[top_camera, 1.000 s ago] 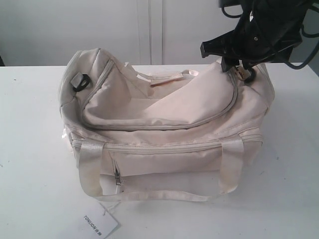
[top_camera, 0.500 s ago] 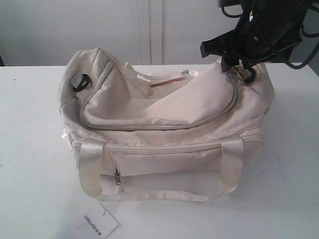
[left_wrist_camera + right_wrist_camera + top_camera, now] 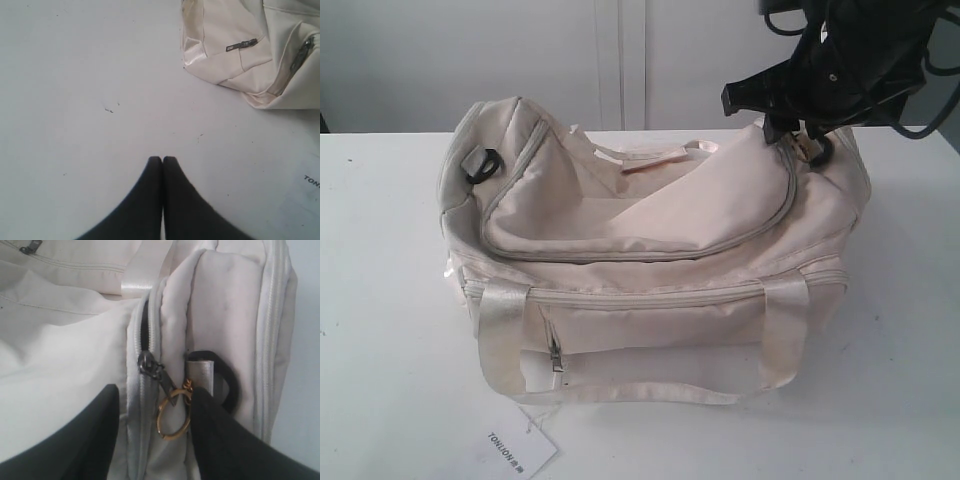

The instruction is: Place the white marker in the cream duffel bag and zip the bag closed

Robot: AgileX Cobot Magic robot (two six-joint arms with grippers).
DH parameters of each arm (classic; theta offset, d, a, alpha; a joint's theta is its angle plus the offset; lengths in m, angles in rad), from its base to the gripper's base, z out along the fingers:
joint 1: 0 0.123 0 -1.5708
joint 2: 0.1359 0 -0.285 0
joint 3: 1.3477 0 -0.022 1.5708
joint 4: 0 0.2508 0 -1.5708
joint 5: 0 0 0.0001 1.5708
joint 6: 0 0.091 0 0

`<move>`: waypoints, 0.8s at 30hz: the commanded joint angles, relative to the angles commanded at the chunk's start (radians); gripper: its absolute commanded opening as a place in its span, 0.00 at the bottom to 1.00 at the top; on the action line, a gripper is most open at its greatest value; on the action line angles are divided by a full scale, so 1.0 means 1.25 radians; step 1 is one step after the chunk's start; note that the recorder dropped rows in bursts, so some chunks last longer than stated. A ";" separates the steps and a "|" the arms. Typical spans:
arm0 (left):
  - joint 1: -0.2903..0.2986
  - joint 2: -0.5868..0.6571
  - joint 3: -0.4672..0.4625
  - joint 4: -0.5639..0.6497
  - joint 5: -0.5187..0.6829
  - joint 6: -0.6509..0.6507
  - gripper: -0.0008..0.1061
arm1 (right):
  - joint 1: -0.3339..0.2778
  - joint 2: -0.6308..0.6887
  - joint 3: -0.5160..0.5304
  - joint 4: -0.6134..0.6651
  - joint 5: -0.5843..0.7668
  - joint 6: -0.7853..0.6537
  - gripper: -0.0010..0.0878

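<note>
On the white table the cream duffel bag sits unzipped, so my right pincer stands spread astride its gold ring pull, ready to pinch it, my left pincer pressed together and idle, the white marker unseen, presumably inside.

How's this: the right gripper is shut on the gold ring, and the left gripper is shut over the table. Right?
Not quite. The right gripper is open, a finger on either side of the gold ring, as the right wrist view shows. The left gripper is indeed shut over the table.
</note>
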 joint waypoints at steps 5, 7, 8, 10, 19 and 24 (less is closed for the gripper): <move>0.000 -0.037 0.070 0.000 -0.065 -0.007 0.01 | 0.000 0.000 0.000 0.000 0.000 0.000 0.50; 0.000 -0.037 0.078 0.000 -0.063 -0.006 0.01 | 0.000 0.000 0.000 0.000 -0.004 0.000 0.50; 0.000 -0.037 0.079 0.000 -0.060 -0.006 0.01 | 0.000 0.000 0.000 0.000 -0.004 0.000 0.50; 0.000 -0.037 0.079 0.000 -0.059 -0.006 0.01 | 0.000 0.000 0.000 0.000 -0.004 0.000 0.50; 0.000 -0.037 0.079 0.000 -0.059 -0.006 0.01 | 0.000 0.000 0.000 0.000 -0.007 0.000 0.50; 0.000 -0.037 0.079 0.000 -0.059 -0.005 0.01 | 0.000 0.000 0.000 0.000 -0.007 0.000 0.50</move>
